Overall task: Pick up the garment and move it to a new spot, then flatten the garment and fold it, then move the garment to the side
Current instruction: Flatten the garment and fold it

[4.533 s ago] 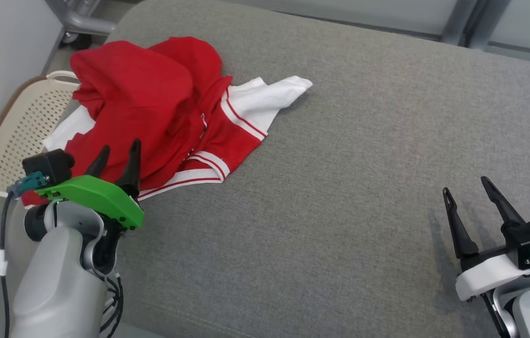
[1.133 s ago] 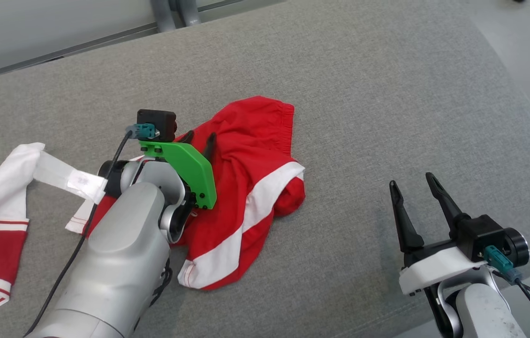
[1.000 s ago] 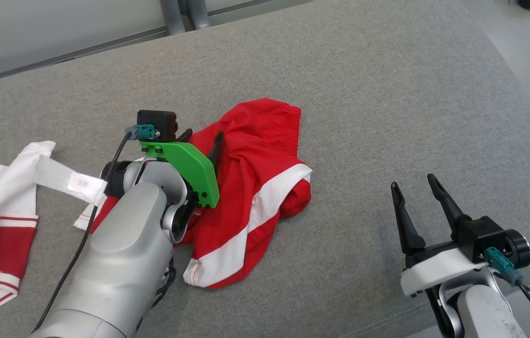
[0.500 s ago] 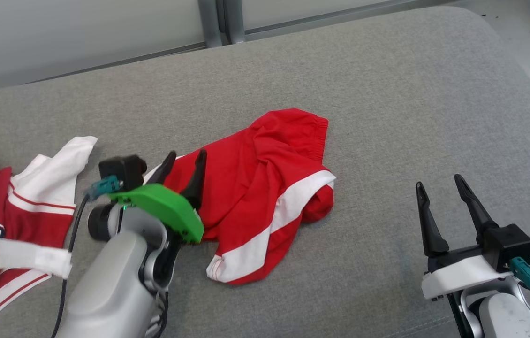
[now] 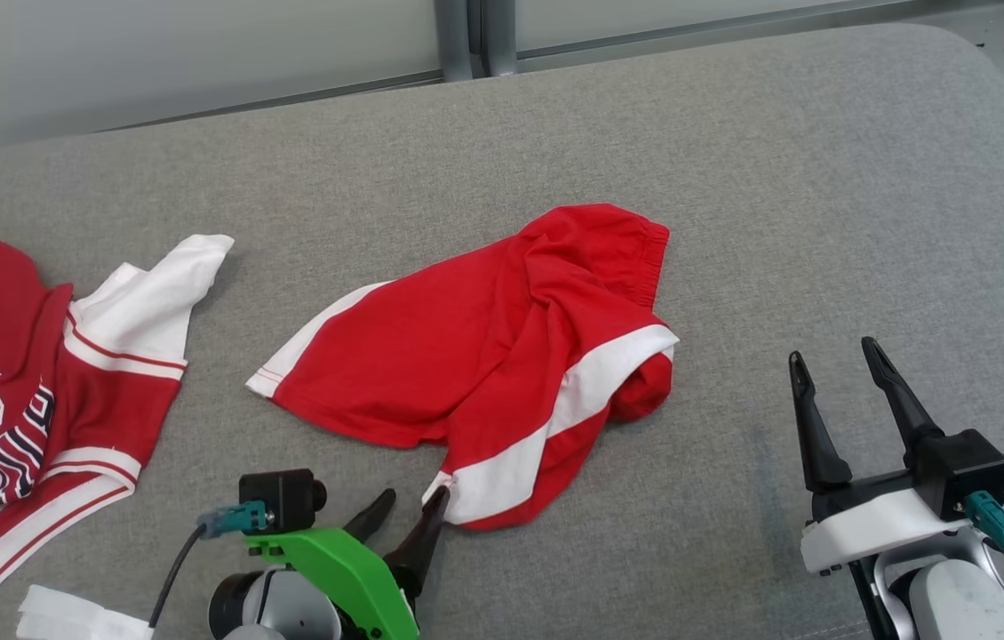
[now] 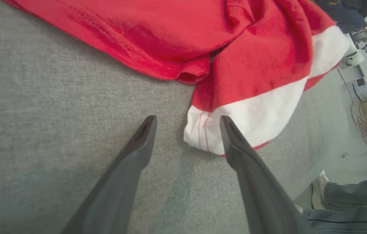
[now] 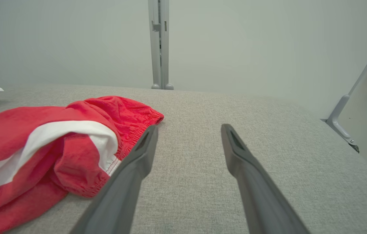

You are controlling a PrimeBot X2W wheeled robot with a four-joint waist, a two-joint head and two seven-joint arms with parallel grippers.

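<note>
Left end effector hangs open and empty at the 6 o'clock hem of the shorts on the surface, right end effector open too at 4 o'clock; a one-layer pinch could drag them bunched.

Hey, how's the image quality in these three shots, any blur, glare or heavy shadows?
Head view: soft, even light, no glare, red shorts sharp, a faint shadow on the grey cushion beside the right gripper. Left wrist view: the jaws of the left gripper look soft near the bottom edge, with a dim shadow at lower left. Right wrist view: jaws blurred low down, shorts crisp.
</note>
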